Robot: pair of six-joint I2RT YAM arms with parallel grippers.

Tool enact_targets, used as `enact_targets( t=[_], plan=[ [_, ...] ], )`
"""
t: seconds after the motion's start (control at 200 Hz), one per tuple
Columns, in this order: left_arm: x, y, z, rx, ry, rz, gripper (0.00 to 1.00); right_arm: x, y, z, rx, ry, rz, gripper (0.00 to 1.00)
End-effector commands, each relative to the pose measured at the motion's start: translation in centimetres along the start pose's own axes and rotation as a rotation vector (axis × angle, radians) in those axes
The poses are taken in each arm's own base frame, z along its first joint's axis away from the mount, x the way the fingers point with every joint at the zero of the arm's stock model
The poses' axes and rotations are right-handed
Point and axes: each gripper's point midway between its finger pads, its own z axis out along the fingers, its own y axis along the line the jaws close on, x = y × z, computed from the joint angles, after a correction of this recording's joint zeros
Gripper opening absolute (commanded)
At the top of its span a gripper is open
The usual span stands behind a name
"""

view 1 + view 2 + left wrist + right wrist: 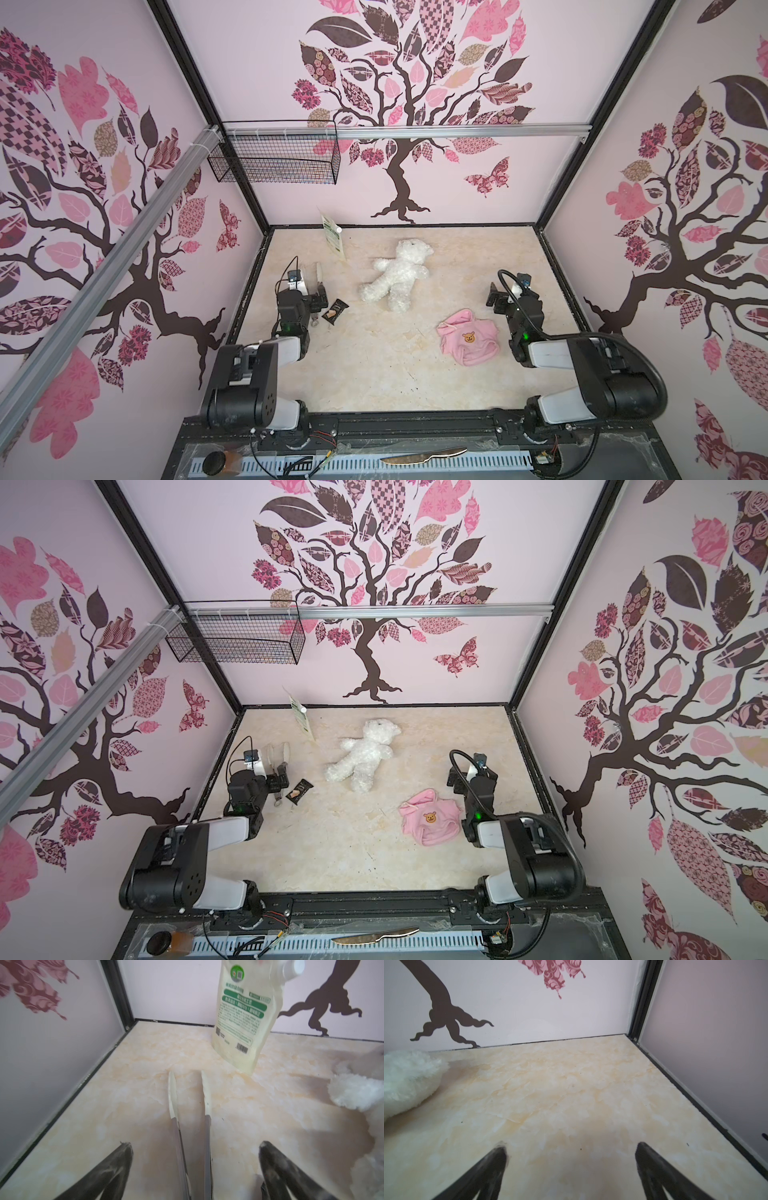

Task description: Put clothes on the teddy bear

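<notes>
The top views alone show the pink hoodie just beside the right hand, which gapes wide and empty. The left wrist view alone shows the barcode and green label bands on the pouch, print too blurred to read. The teddy bear lies on the surface between both hands, farther back; the left hand, spread wide, straddles tongs without gripping them.

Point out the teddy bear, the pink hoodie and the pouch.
teddy bear (395,275): in a top view, torso.
pink hoodie (468,338): in a top view, front patch.
pouch (242,1014): left wrist view, printed label.
</notes>
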Motion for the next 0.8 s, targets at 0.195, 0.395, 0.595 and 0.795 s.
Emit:
enact_targets(
  t=[0.195,0.395,0.595,0.795],
  plan=[
    [-3.0,-3.4,-1.4,0.094,0.08,-0.227,0.97,-6.9,-1.3,-2.9,0.052,-0.096,0.431,1.0],
    [-3.7,-12.9,-4.1,0.418,0.116,-0.278,0.92,-5.6,9.0,-3.6,-0.324,0.15,0.467,1.0],
    [-0.6,-16.6,-2.3,0.49,0.317,-0.214,0.92,-1.4,18.3,-5.9,-0.576,0.365,0.33,0.98],
    [1.8,-21.1,0.9,0.639,0.515,-0.211,0.91,0.9,20.6,-5.6,-0.652,0.472,0.325,0.93]
  ],
)
